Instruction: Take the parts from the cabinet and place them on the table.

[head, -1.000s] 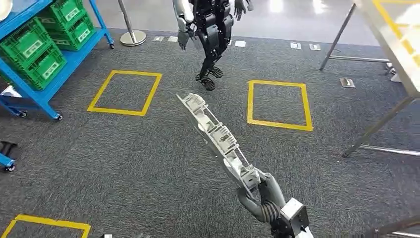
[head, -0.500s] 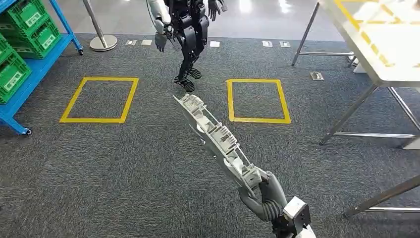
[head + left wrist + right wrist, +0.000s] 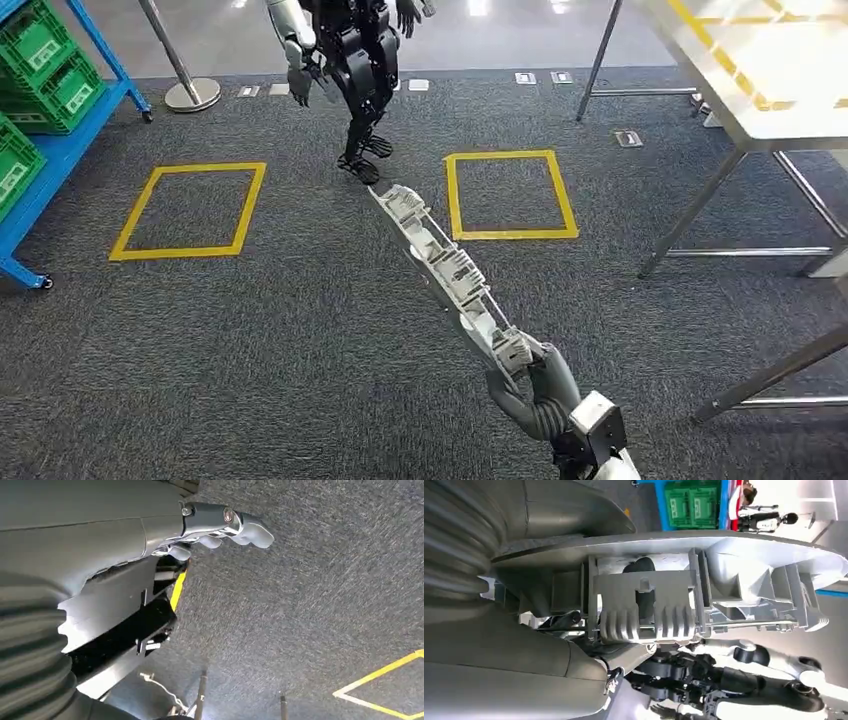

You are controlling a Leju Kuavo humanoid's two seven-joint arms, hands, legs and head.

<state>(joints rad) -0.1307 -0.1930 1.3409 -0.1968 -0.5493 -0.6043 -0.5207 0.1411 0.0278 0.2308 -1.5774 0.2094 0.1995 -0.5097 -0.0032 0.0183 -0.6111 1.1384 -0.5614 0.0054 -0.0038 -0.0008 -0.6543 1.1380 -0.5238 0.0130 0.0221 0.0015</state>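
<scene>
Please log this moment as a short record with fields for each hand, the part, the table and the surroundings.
right hand: grips one end of the part
part: long grey moulded piece, held out over the carpet, not on the table
left hand: holds nothing, fingers apart, over the carpet
table: ahead on the right, steel legs, yellow tape on top
carpet: grey, two yellow taped squares
other robot: stands ahead beyond the squares
rack: blue, green crates, on the left

long grey ribbed part [image 3: 447, 269], tilted, above carpet
</scene>
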